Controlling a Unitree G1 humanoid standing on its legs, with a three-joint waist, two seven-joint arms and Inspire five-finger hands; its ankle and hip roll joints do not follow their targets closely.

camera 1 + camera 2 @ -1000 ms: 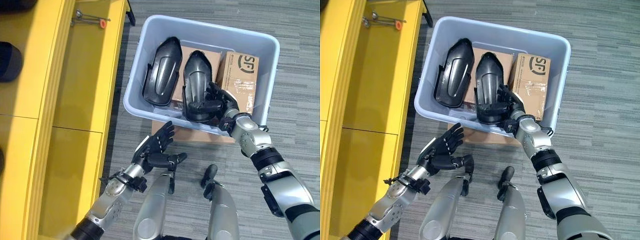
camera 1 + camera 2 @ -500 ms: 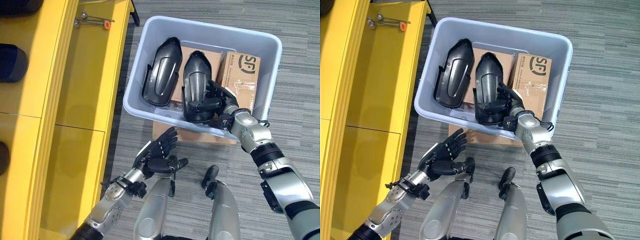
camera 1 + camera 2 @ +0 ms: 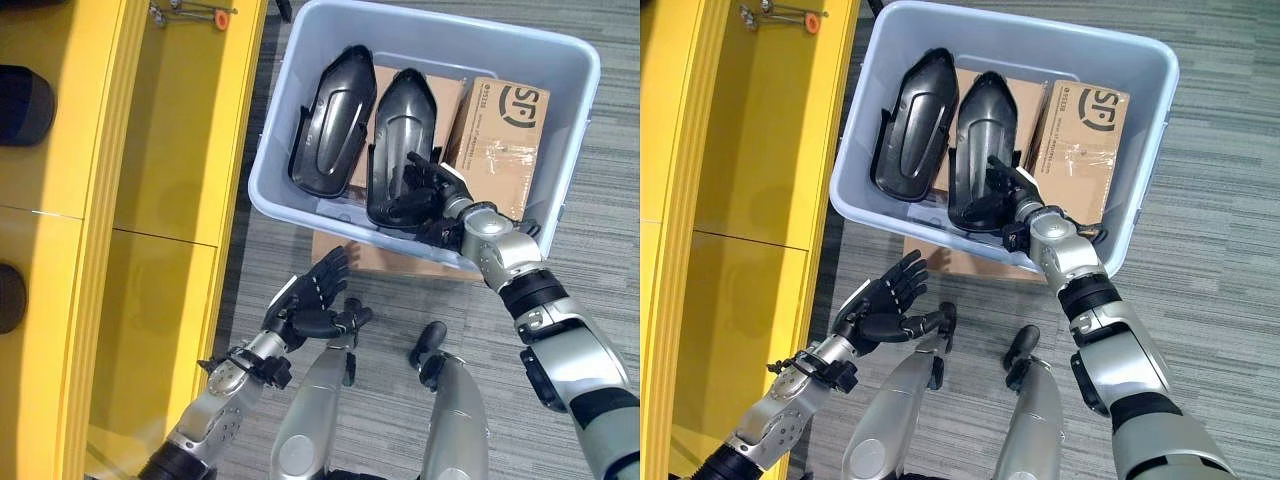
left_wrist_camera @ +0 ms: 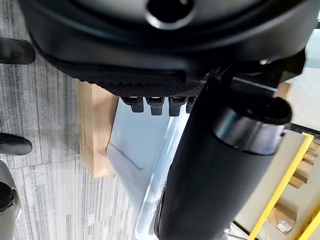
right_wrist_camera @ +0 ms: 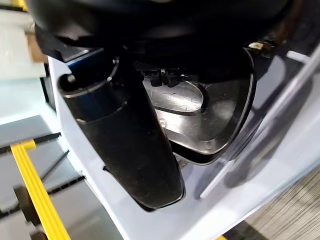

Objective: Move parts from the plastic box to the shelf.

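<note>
A pale blue plastic box (image 3: 277, 160) stands on a cardboard carton with two black shell-shaped parts lying side by side in it, the left part (image 3: 333, 115) and the right part (image 3: 400, 130). My right hand (image 3: 432, 195) reaches over the box's near wall and is open at the near end of the right part (image 5: 200, 110), fingers on top and thumb (image 5: 125, 140) in its hollow. My left hand (image 3: 305, 305) hovers open above the floor in front of the box, fingers straight, touching nothing. The yellow shelf (image 3: 170, 150) runs along the left.
A brown cardboard carton (image 3: 500, 130) fills the box's right side. A thick cardboard carton (image 3: 385, 260) lies under the box. Dark rounded items (image 3: 20, 105) sit on the shelf's far left, and a metal tool with an orange tip (image 3: 195, 12) lies at its back.
The camera has shifted, so the box sits higher and nearer. My right hand has slid further onto the right part's near end and its fingers are still open. The left hand has barely moved.
</note>
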